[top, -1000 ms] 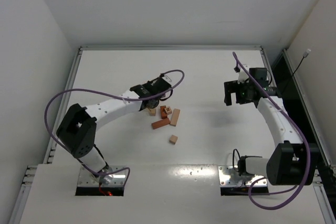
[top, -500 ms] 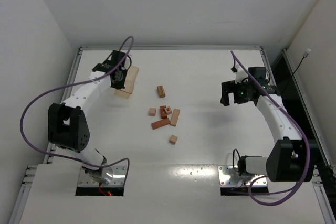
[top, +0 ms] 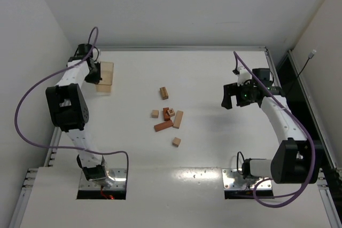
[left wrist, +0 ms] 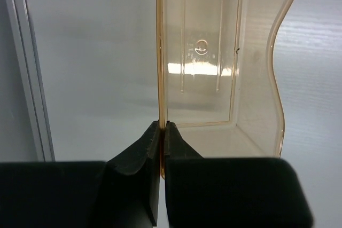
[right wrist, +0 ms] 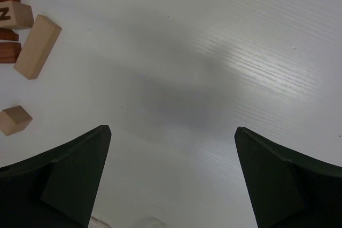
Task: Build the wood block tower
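Wood blocks [top: 169, 116] are seen scattered loose at the centre of the overhead frame, on the white bench [top: 214, 68]. A short brown bar [top: 164, 93] is placed uppermost, apart from the rest. Below it a letter cube [top: 171, 112] is set against dark reddish pieces; whether it rests on them or just beside them cannot be told. A tan bar [top: 178, 119] is laid just right of that cluster, a reddish bar [top: 163, 126] just below it and a pale cube [top: 155, 114] to its left. A lone cube [top: 176, 141] is placed lowest, apart.

The left pincer [top: 94, 72] is stretched to the upper left of the overhead frame, well apart from the blocks. In the left wrist view it is seen clamped together on the thin side wall of an amber box [left wrist: 200, 62] of clear plastic.

The right pincer [top: 228, 99] is held right of centre, well apart from the blocks. Its fingers are spread wide, with only bench seen between them in the right wrist view. There the letter cube [right wrist: 15, 15], tan bar [right wrist: 37, 46] and lone cube [right wrist: 15, 120] are caught at the left edge.
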You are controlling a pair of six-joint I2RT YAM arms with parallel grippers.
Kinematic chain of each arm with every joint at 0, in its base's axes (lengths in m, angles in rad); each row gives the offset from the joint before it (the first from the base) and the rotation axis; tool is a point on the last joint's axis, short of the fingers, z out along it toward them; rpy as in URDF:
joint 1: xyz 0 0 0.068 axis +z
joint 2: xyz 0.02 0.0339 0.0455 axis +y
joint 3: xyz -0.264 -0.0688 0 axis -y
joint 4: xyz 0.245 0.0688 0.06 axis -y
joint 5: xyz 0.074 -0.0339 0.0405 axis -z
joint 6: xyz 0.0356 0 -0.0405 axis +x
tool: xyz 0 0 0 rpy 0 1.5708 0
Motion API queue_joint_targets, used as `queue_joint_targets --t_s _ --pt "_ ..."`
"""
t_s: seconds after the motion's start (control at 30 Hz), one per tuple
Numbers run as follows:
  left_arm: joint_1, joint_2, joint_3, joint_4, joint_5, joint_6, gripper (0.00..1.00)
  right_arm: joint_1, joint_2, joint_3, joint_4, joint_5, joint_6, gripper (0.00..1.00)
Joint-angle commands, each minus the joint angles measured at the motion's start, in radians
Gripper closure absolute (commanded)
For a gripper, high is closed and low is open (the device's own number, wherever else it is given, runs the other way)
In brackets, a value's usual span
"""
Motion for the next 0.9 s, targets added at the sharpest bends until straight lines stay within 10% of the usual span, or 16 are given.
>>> queue_joint_targets --t_s 0.0,0.3,0.6,0.87 --pt "0.053 0.102 0.179 -0.002 0.178 0.065 1.0 -0.005 0.015 0.027 0.015 -0.046 -0.022 0.01" --pt "0.159 0.446 0.641 -0.201 0.328 0.199 1.0 -0.005 0.024 0.027 0.015 -0.078 -0.031 0.01" --pt "0.159 0.448 0.554 -0.14 0.255 0.214 1.0 -0.005 0.034 0.027 0.015 -0.078 -0.031 0.01" --pt "0.168 0.38 0.463 -0.092 0.266 0.214 0.38 -0.005 0.034 0.014 0.024 -0.088 -0.04 0.01"
